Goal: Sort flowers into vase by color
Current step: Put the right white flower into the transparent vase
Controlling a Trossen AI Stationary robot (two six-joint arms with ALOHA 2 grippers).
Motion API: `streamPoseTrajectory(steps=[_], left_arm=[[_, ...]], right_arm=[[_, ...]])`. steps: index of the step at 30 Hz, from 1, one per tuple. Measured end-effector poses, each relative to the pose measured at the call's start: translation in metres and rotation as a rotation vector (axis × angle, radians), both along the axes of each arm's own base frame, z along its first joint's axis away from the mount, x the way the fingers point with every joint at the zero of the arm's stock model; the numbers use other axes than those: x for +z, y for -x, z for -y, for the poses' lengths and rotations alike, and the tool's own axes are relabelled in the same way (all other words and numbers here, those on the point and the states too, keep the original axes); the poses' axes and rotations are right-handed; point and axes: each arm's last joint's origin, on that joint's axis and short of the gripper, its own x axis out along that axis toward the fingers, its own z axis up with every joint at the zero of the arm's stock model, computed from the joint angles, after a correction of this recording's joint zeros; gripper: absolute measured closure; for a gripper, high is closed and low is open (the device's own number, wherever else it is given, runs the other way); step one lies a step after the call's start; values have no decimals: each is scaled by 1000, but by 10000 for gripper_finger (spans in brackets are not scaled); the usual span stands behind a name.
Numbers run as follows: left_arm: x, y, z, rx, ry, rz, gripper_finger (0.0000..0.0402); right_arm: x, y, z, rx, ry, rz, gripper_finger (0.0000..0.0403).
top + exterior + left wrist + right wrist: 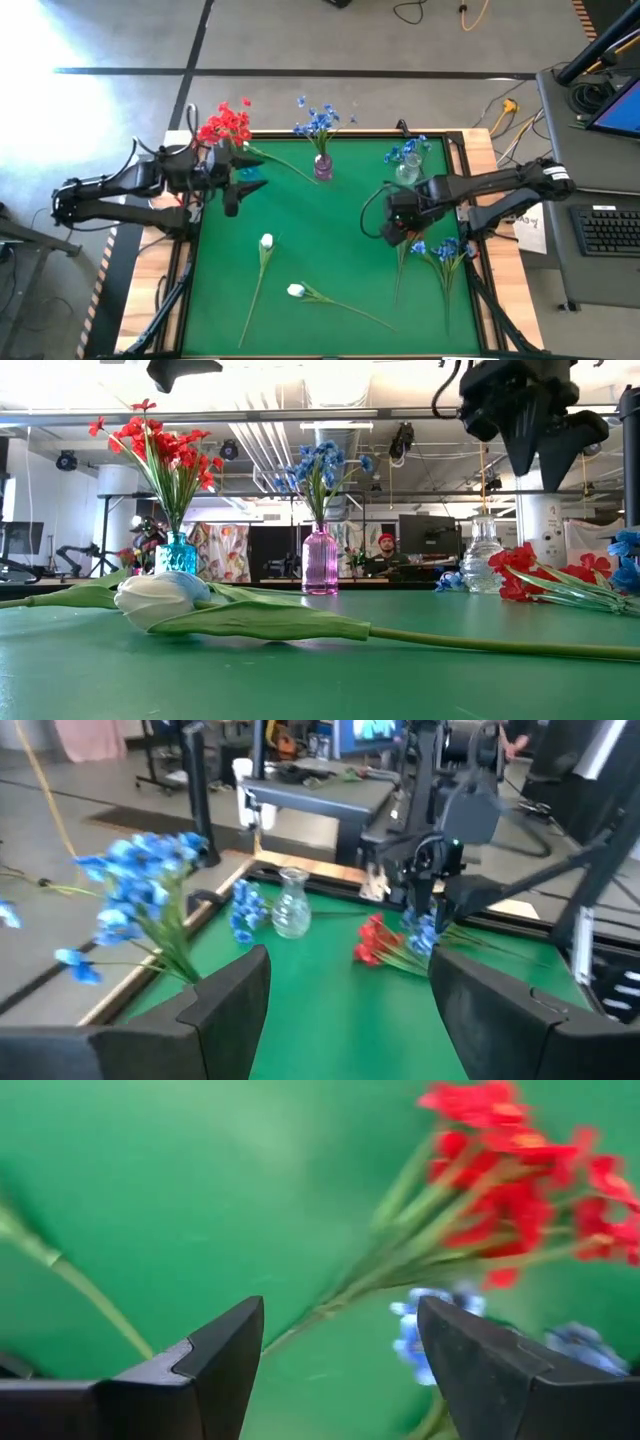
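Overhead, table-level, wrist views share green mat (pixel 330 260).

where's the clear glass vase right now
In the high view the clear vase stands at the mat's far right, empty beside blue flowers, just beyond the right gripper.

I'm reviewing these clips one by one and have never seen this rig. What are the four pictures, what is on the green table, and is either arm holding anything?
Two dark robot arms work at a green table. One picture looks straight down, one looks level across the tabletop, and two come from cameras on the arms' wrists.

Three vases stand at the far edge: a teal vase with red flowers, a purple vase with blue flowers, and a clear vase.

Lying loose are two white tulips and, under the right arm, a red stem and blue stems.

The left gripper hangs open by the teal vase. The right gripper hangs open above the loose red stem. Neither holds anything.
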Motion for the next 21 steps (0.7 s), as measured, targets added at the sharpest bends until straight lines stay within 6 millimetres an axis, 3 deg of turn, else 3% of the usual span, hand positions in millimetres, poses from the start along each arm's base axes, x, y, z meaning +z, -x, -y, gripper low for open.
streamPoseTrajectory(steps=[12, 21], left_arm=[[-23, -39, 29, -231, 120, -208, 144], [-23, -56, 50, -291, 128, -242, 144]], right_arm=[[0, -31, -56, 502, 272, 485, 149], [-43, -73, -114, 765, 339, 538, 150]])
